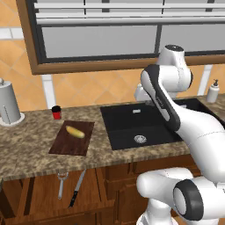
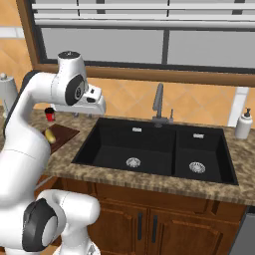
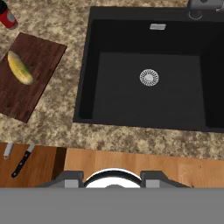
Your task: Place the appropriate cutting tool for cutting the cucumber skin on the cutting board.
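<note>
Pincer (image 3: 113, 178) hangs above the sink (image 3: 148, 78); it is open. Left of the sink, the cucumber (image 1: 75, 132) lies on the cutting board (image 1: 66, 145). Peeler (image 1: 62, 183) and knife (image 1: 77, 188) lie in the open drawer below that board, probably stored within reach.

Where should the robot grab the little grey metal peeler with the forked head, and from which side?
Probably the short straight handle of the grey metal peeler, below its wider forked head. It lies flat in the open brown wooden drawer, so come straight down from above, staying left of the black-handled knife beside it.
</note>
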### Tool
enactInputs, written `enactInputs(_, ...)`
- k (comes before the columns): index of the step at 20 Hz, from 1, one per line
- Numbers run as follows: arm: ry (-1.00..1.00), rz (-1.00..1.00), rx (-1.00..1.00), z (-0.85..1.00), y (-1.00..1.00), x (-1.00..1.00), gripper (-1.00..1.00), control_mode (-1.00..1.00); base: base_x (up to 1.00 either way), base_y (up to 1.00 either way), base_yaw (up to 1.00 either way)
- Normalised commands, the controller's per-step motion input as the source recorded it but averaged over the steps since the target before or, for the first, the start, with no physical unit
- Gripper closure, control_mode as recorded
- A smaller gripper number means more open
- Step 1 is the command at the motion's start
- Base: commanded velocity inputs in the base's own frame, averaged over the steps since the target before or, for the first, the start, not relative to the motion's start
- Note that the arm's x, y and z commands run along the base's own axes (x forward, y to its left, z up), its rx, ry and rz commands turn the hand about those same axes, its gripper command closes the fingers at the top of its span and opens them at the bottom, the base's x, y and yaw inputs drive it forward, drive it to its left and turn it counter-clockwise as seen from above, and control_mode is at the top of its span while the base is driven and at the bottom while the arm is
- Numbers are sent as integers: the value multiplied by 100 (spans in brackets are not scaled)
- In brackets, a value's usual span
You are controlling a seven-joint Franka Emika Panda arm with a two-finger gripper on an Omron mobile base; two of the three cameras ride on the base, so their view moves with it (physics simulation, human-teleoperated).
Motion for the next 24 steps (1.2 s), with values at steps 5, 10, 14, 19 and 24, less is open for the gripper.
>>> enactInputs(5, 0, 0, -2, -14, 32, -40, -100, -100, 0, 0, 0)
enactInputs(10, 1, 0, -8, -59, 100, -65, -100, -100, 0, 0, 0)
enactInputs(14, 12, 0, 0, -81, 100, -22, -100, -100, 0, 0, 0)
enactInputs(19, 12, -2, 4, -88, 100, -11, -100, -100, 0, 0, 0)
enactInputs(24, 15, -2, 12, -86, 100, -6, -100, -100, 0, 0, 0)
